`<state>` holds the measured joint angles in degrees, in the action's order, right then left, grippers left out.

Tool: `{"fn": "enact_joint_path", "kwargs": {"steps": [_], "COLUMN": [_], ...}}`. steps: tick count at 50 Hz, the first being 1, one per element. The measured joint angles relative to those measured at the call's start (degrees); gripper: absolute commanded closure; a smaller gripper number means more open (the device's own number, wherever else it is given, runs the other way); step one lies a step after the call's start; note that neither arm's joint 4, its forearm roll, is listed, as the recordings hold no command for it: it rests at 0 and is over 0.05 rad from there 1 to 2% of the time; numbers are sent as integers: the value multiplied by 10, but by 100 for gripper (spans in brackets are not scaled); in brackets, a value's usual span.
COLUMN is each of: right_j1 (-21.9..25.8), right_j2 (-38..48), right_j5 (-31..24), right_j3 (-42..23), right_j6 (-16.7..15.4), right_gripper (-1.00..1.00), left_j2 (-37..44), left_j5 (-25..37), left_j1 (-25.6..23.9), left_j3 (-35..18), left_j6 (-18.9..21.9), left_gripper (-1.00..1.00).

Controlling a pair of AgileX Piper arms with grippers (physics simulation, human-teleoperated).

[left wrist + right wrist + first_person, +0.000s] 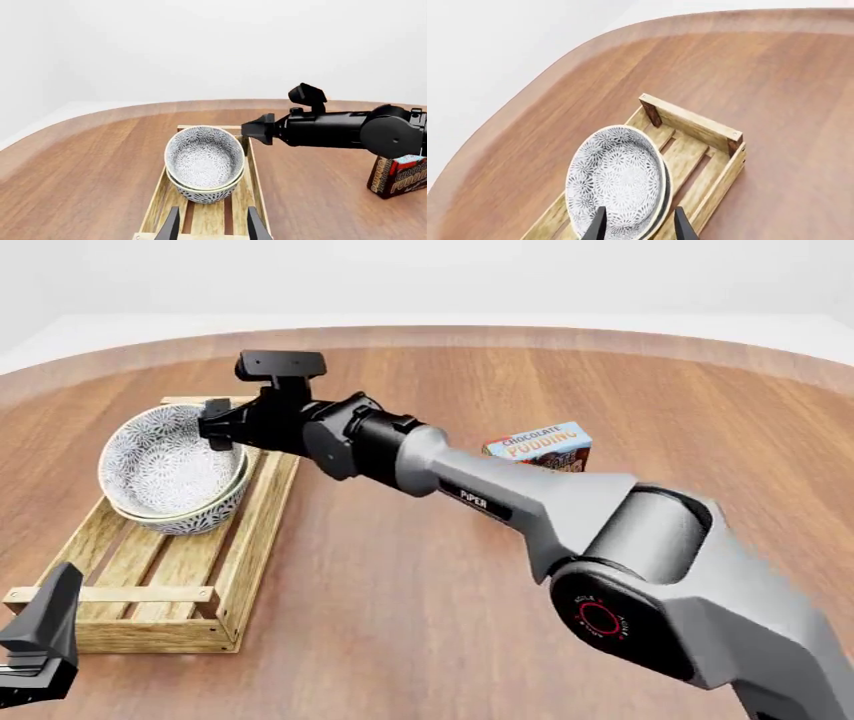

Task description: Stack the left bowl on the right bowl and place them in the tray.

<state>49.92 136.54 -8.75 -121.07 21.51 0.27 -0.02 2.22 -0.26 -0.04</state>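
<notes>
Two white bowls with a grey floral pattern are nested, the upper bowl (167,460) inside the lower bowl (200,518). They sit tilted in the far half of the light-wood slatted tray (147,595). My right gripper (214,425) reaches across to their far right rim. In the right wrist view its fingers (599,225) stand apart on either side of the rim of the bowls (614,180). My left gripper (40,640) is open and empty, just before the near end of the tray (257,185), facing the bowls (203,157).
A chocolate pudding box (541,445) stands on the wooden table to the right of the tray, behind my right arm (507,505). The box also shows in the left wrist view (400,175). The right arm spans the table from lower right to the tray.
</notes>
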Motion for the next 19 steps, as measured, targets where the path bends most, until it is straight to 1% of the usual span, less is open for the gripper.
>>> {"fn": "enact_joint_path", "kwargs": {"steps": [12,19], "right_j1": [1,5], "right_j2": [-76,-129], "right_j5": [45,81], "right_j3": [104,177], "right_j6": [-4,-4], "right_gripper": [-100,-100], "left_j2": [0,0], "left_j5": [0,0], "left_j1": [0,0], "left_j3": [0,0], "left_j6": [0,0], "left_gripper": [-100,-100]}}
